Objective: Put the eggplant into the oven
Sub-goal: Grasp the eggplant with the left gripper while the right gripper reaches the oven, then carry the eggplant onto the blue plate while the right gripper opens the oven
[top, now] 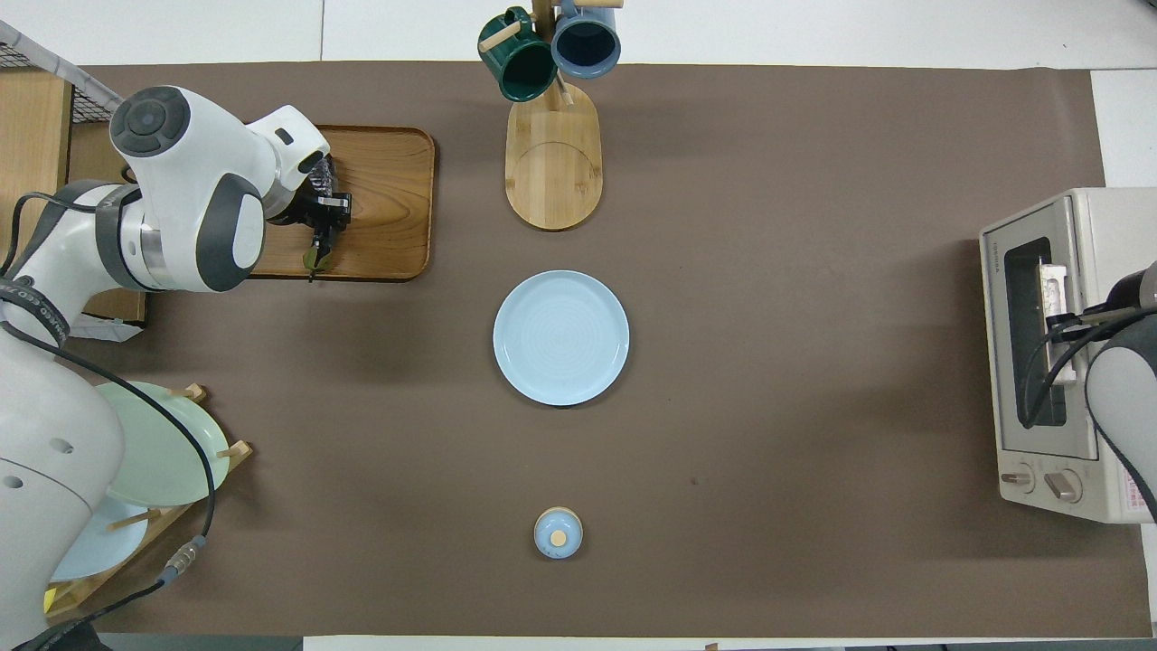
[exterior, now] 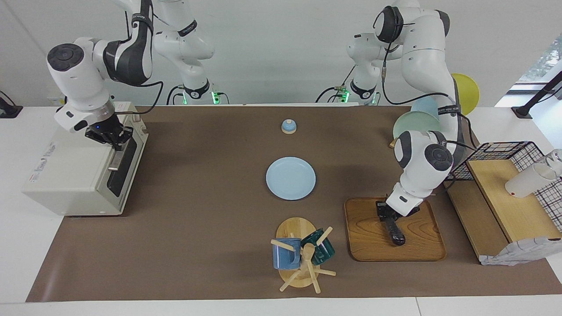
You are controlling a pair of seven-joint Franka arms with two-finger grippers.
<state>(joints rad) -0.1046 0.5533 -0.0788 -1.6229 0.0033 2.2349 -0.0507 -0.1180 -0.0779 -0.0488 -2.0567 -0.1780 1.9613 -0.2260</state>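
The dark purple eggplant [exterior: 395,231] lies on a wooden tray [exterior: 417,250] toward the left arm's end of the table. My left gripper [exterior: 385,213] is down on the tray, closing on the eggplant near its stem end. In the overhead view the left gripper [top: 322,233] hides the eggplant's body and only the greenish stem [top: 312,260] shows. The cream-white oven [exterior: 70,184] stands at the right arm's end with its dark glass door closed. My right gripper [exterior: 113,141] is at the top of the door, by the bar handle [exterior: 115,161]. The oven [top: 1085,271] and the right gripper [top: 1065,324] also show in the overhead view.
A light blue plate [exterior: 290,178] lies mid-table. A small blue lidded pot [exterior: 288,127] sits nearer to the robots. A mug tree [exterior: 303,259] with a blue and a green mug stands beside the tray. A plate rack [exterior: 417,125] and a wire basket shelf [exterior: 509,193] stand at the left arm's end.
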